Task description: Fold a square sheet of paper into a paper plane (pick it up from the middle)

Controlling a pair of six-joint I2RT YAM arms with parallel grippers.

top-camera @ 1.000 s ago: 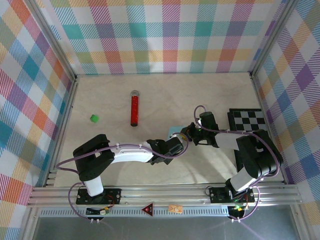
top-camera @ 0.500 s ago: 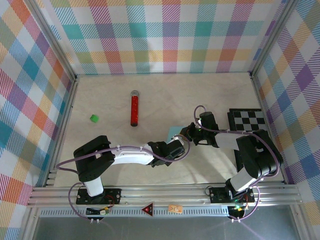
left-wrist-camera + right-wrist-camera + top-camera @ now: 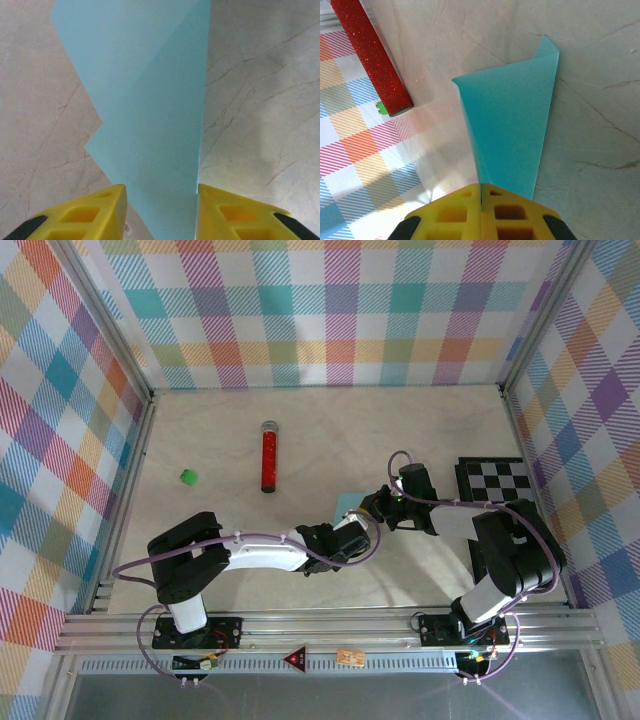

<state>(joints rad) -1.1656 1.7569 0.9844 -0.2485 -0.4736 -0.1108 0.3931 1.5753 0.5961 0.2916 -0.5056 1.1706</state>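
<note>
Right gripper first: its yellow fingers are pressed tight together, pinching the near end of the cyan paper. From that pinch the paper rises away as a folded wedge, with one corner curling up at the far tip.

Over to the left gripper: the fingers are spread, one on each side of the paper. The folded strip fills the gap between them and runs forward over the marbled table. A diagonal crease cuts across it. Whether those fingers squeeze its edges, I can't tell.

From above, both grippers meet near the middle of the table, just right of center, with a sliver of cyan showing between them. The red glittery tube lies well off to the left. A small green block lies further left. The checkered board sits by the right wall.
</note>
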